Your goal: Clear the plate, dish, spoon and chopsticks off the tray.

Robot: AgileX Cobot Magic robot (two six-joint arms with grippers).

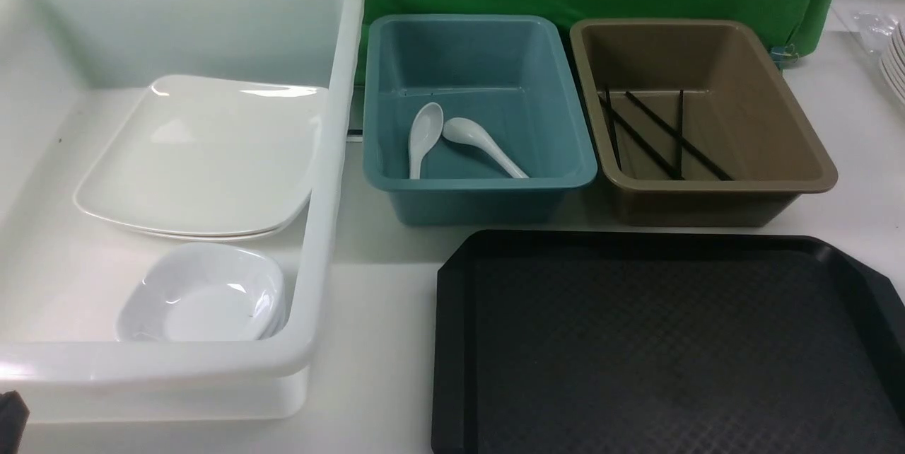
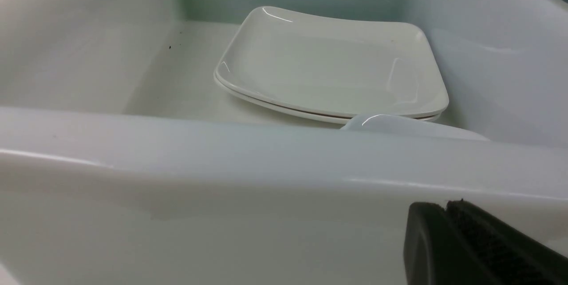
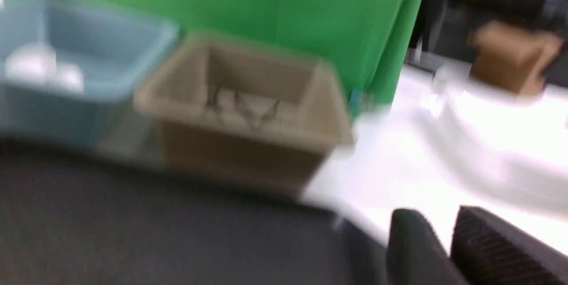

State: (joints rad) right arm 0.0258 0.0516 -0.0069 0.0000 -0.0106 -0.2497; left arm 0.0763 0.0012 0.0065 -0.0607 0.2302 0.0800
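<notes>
Two stacked plates (image 1: 205,157) and small dishes (image 1: 205,295) sit in the white tub (image 1: 332,157), two spoons (image 1: 452,139) in the blue tub (image 1: 481,192), four chopsticks (image 1: 657,134) in the brown tub (image 1: 778,121), the black tray (image 1: 664,341) is bare, the left tool (image 2: 446,207) is closed and empty, and the right tool (image 3: 446,225) is slightly parted and empty.

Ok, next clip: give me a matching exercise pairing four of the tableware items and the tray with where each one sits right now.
Things:
1. plates
2. spoons
3. chopsticks
4. tray

Places:
A. in the brown tub
B. on the table, nothing on it
C. in the white tub
D. in the blue tub

Pairs: 1-C, 2-D, 3-A, 4-B
</notes>
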